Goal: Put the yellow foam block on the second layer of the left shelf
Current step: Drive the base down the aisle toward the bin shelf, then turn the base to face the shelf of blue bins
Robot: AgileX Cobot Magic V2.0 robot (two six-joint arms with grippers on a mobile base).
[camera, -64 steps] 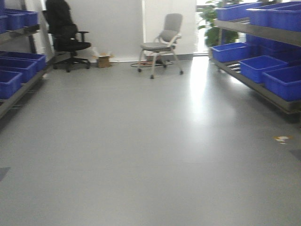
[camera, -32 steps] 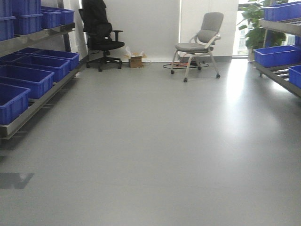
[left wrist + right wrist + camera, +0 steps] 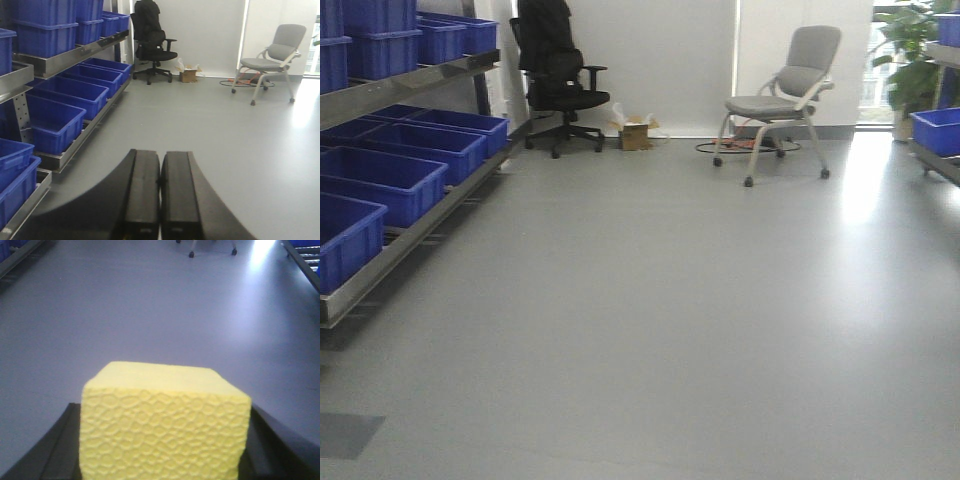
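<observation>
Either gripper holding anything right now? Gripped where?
The right gripper holds the yellow foam block, pinched across its left and right side faces, with the top face exposed. The left gripper is shut on nothing.

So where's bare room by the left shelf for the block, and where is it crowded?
Floor between left shelf and grey chair is bare. Lower blue bins sit open and look empty inside. Upper bins stand packed side by side; only the narrow metal lip in front shows free.
</observation>
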